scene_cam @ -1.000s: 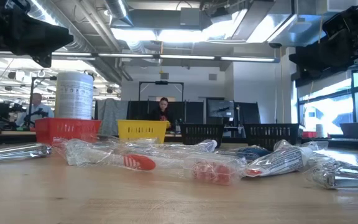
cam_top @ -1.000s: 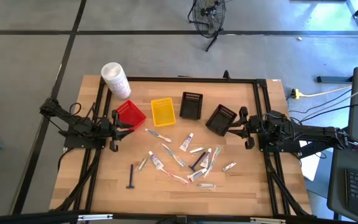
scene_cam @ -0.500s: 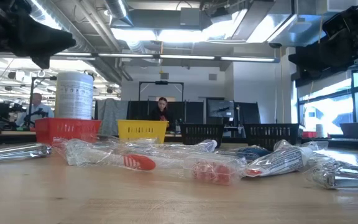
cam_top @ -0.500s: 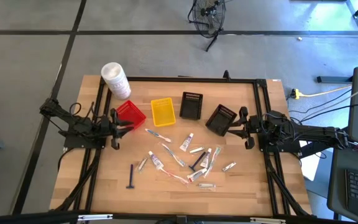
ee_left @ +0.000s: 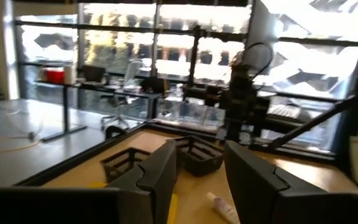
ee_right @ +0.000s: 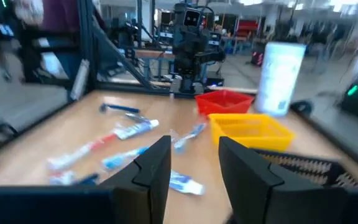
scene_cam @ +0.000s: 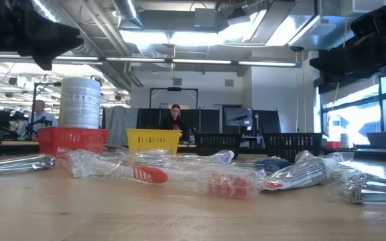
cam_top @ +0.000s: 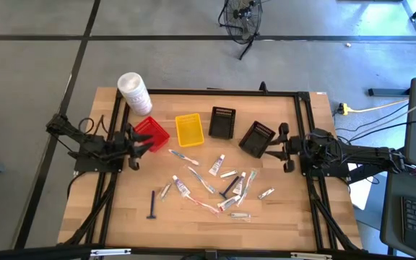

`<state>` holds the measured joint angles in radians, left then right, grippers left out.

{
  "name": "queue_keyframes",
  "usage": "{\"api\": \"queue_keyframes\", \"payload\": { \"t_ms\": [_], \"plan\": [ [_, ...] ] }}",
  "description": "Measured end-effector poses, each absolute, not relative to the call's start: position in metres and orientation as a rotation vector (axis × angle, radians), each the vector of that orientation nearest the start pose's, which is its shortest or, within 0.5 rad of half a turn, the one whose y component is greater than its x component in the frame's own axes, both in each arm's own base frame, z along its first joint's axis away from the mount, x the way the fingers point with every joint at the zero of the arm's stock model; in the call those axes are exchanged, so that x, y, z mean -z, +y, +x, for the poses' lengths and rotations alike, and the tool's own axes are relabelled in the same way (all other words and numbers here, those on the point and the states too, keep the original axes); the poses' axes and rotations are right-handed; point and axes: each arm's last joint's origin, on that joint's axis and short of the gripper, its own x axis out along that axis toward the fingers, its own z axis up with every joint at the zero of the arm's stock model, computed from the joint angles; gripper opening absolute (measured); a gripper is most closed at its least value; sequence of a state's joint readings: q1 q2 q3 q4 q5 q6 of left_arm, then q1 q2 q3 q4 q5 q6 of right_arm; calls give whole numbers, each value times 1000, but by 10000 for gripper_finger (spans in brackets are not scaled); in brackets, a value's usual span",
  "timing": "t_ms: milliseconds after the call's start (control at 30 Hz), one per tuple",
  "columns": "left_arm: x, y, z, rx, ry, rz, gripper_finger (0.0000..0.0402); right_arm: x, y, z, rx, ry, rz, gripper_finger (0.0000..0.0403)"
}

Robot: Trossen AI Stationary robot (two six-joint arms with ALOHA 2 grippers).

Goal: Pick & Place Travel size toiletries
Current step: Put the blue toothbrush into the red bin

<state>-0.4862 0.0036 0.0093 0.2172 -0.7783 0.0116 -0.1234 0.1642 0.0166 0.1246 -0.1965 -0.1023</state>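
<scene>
- Toiletries [cam_top: 208, 184]: a dozen or so small pieces, all loose on the wooden surface [cam_top: 287, 209], scattered in the middle and nearer part, between the two arms.
- Razor [cam_top: 154, 204]: black, T-shaped, lies apart at the near left of the scatter.
- Mini tubes and wrapped sticks: one tube [cam_top: 217, 165] lies just near of the upright black basket; clear-wrapped pieces with red ends [scene_cam: 154, 175] show close up in the low view.
- Baskets: red [cam_top: 152, 133], yellow [cam_top: 189, 129] and two black [cam_top: 222, 123] [cam_top: 256, 138] stand in a row along the far half. As far as can be seen from above, none holds a toiletry.
- White tub [cam_top: 133, 92]: stands at the far left corner, untouched.
- Left gripper [cam_top: 137, 141]: hangs at the left edge, just beside the red basket; fingers [ee_left: 160, 177] stand parted with nothing between them.
- Right gripper [cam_top: 276, 150]: hangs at the right edge, just beside the tilted black basket; fingers [ee_right: 154, 165] likewise parted and empty.
- Progress, as judged: nothing placed yet; every item remains to be picked and sorted.
</scene>
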Motion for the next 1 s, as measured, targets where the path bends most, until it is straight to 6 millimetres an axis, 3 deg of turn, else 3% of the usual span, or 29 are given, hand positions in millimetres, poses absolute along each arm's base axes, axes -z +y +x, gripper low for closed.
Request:
{"api": "queue_keyframes", "payload": {
  "t_ms": [333, 600, 800, 1000],
  "plan": [
    [-184, -29, 99, -285, -122, -11, 137, -168, -9, 107, -28, 20, -6, 125],
    [-189, -32, 119, -322, 0, 32, 137, -169, -14, 106, 155, 23, -176, 115],
    [-193, -32, 141, -342, 91, 32, 137, -184, -20, 104, 394, -87, -308, 104],
    [-190, -29, 164, -351, 199, 74, 154, -198, -18, 101, 363, -245, -315, 91]
  ]
}}
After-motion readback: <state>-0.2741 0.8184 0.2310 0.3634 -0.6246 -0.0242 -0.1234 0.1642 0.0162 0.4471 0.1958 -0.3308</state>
